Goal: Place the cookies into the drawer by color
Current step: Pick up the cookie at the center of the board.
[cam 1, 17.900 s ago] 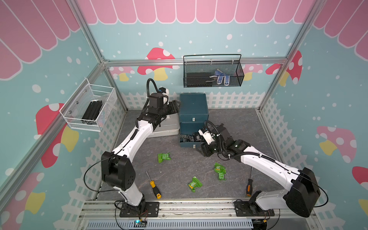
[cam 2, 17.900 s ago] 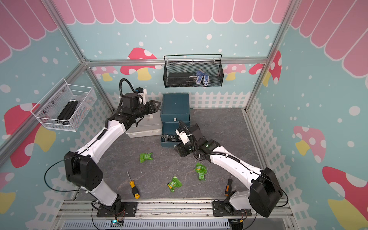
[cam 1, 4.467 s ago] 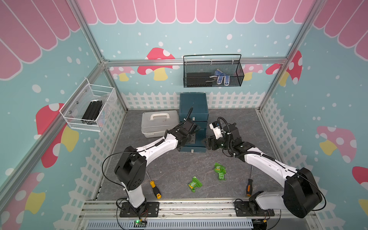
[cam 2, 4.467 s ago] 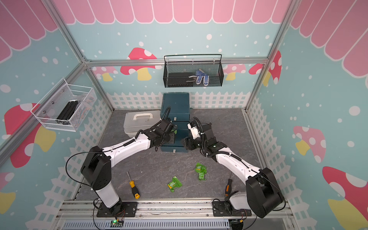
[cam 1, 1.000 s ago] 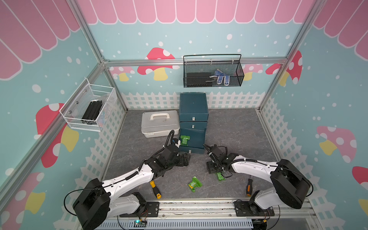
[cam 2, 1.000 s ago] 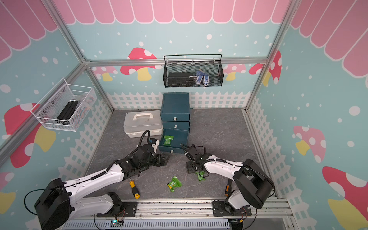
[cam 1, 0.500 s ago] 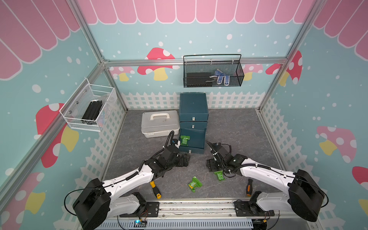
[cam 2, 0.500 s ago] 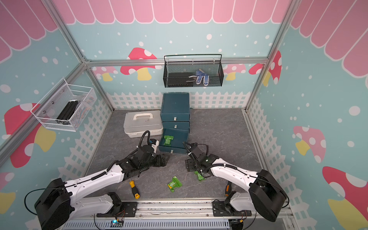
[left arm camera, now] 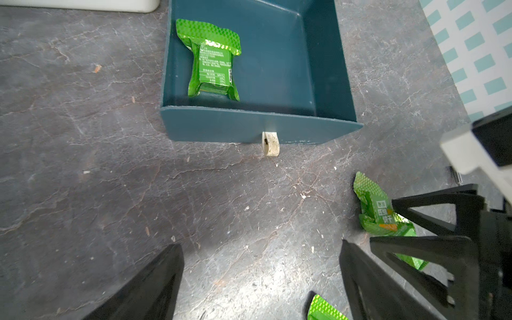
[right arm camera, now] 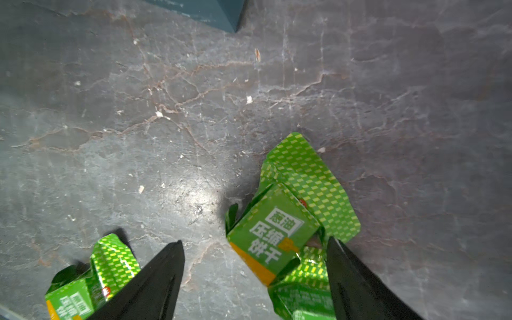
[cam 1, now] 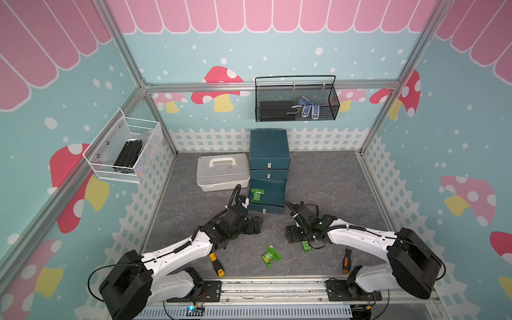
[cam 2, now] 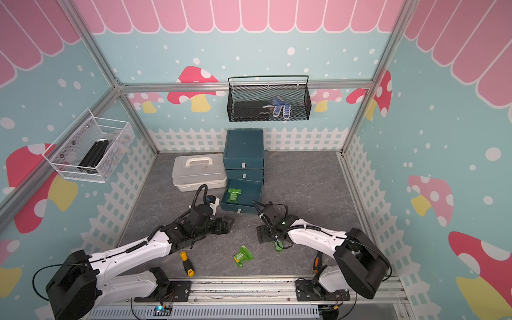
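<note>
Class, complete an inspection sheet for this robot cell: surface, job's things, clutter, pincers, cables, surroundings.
Surface: grey stone-look floor, pale crumbs scattered.
Job's things: teal cabinet, bottom drawer open holding one green packet; second green packet loose on floor; stacked green packets at right pincer.
Clutter: grey case, yellow-handled screwdriver, orange-handled screwdriver.
Pincers: left pincer open, empty; right pincer open, straddling the top packet.
Cables: left wrist cable and right wrist cable loop free above the arms.
Surroundings: black mesh basket and white wire basket hang on walls.

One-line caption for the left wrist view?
Open left gripper facing the pulled-out drawer, one green cookie inside.
</note>
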`<action>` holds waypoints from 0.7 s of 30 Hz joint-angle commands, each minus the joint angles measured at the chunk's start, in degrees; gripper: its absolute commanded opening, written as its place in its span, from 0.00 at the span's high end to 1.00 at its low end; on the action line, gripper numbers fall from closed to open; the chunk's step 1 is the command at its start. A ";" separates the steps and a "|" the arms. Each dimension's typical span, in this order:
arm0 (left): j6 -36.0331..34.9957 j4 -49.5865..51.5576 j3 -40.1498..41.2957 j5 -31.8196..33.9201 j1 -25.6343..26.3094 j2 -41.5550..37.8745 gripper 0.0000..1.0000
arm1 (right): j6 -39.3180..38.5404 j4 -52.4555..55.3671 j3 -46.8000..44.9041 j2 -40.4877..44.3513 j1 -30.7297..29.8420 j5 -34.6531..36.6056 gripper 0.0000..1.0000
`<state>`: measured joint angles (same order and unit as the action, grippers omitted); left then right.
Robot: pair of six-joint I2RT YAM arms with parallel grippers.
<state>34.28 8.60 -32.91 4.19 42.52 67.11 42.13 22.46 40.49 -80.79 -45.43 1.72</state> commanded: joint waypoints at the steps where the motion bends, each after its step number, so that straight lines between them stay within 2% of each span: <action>1: -0.05 -1.13 0.87 1.57 0.28 -0.95 0.09 | 1.73 -1.28 0.05 -1.43 -0.36 0.15 0.17; 8: 0.08 -1.96 1.29 1.65 0.32 -0.75 0.09 | -3.15 -3.08 4.70 -7.91 -0.36 0.77 0.19; 11: 0.00 -2.11 1.41 1.98 0.30 -0.45 0.09 | -4.76 -2.03 6.38 -10.33 -0.36 3.18 0.21; 14: -0.02 -2.28 1.03 1.94 0.28 0.00 0.09 | -4.63 -0.92 6.03 -10.52 -0.36 4.64 0.24; 17: -0.01 -2.41 0.91 1.54 0.28 0.45 0.09 | -4.62 -0.16 5.24 -10.27 -0.53 3.18 0.27; 21: 0.17 -2.56 0.91 1.48 0.28 0.56 0.09 | -4.34 2.22 5.20 -8.59 -1.49 3.37 0.26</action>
<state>34.28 7.35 -31.90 4.91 42.52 67.33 37.34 20.73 46.57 -90.39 -45.91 4.99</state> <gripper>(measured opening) 0.910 0.739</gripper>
